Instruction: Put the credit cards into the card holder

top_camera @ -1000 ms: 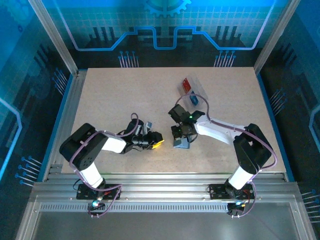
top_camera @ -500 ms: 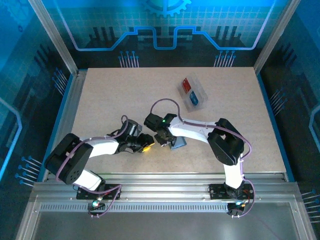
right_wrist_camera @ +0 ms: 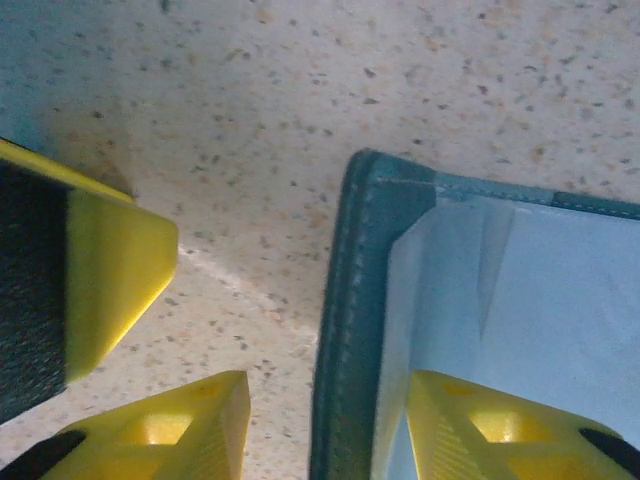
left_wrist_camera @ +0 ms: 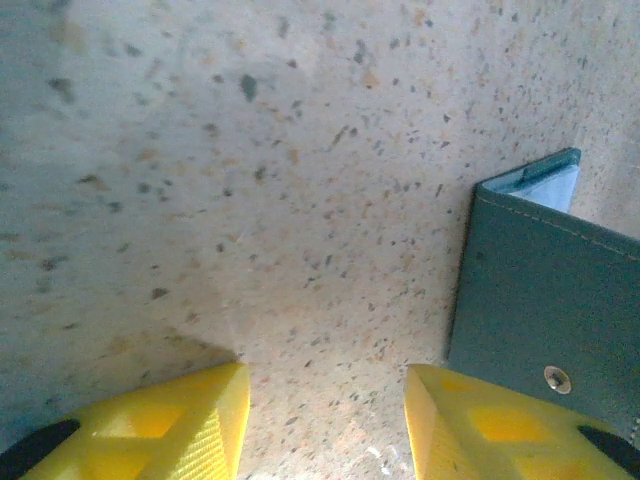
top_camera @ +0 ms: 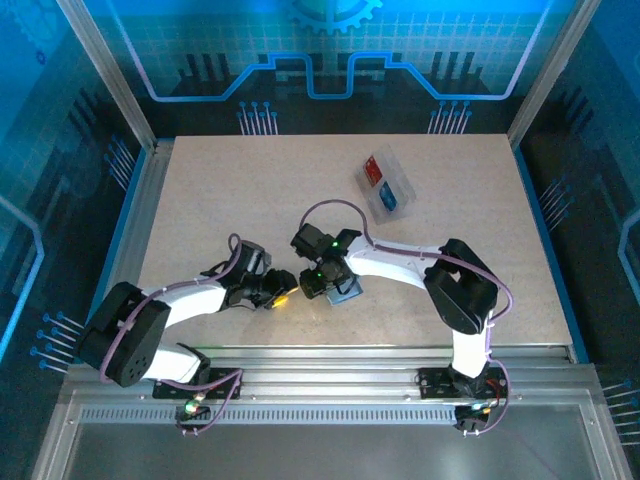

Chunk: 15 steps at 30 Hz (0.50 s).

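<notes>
Speckled beige table (top_camera: 230, 190). The clear plastic rectangular tray (top_camera: 398, 175) sits towards the back, just right of centre, well apart from the teal-grey folding wallet (top_camera: 348, 292), which lies open front-centre. Right gripper (right_wrist_camera: 325, 420) has its jaws apart, straddling the wallet edge. Left gripper (left_wrist_camera: 325, 420) is spread and empty, just beside it. Red card (top_camera: 372, 170) and blue card (top_camera: 391, 199) are in the tray. Risks: the close grippers could bump, and a nudge could flip the wallet shut.

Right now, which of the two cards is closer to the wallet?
The blue card, at the near end of the clear tray; the red card lies beyond it at the far end, farther from the card holder.
</notes>
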Motion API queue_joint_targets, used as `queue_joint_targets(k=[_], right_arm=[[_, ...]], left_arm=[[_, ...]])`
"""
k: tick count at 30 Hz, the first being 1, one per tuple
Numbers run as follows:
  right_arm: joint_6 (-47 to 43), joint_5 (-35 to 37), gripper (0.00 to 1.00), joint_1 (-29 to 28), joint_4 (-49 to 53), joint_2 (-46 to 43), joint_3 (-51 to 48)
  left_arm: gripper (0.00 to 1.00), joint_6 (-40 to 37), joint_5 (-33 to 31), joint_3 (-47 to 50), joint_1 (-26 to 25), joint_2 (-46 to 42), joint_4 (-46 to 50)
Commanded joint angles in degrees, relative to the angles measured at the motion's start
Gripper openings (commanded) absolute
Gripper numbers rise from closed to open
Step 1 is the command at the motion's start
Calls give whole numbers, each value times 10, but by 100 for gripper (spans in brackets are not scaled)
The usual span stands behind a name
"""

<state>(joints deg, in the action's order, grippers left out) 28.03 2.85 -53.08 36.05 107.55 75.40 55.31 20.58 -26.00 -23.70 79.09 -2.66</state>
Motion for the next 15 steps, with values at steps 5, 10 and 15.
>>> queue_joint_targets(k=[5, 10, 15], right_arm=[[9, -117, 53, 25, -94, 0, -46], [8, -149, 63, 27, -131, 12, -62], [14, -210, 70, 34, -175, 12, -78]], left_arm=[[48, -17, -6, 13, 26, -46, 73], [49, -24, -1, 12, 48, -87, 106], [50, -34, 6, -2, 61, -112, 137]])
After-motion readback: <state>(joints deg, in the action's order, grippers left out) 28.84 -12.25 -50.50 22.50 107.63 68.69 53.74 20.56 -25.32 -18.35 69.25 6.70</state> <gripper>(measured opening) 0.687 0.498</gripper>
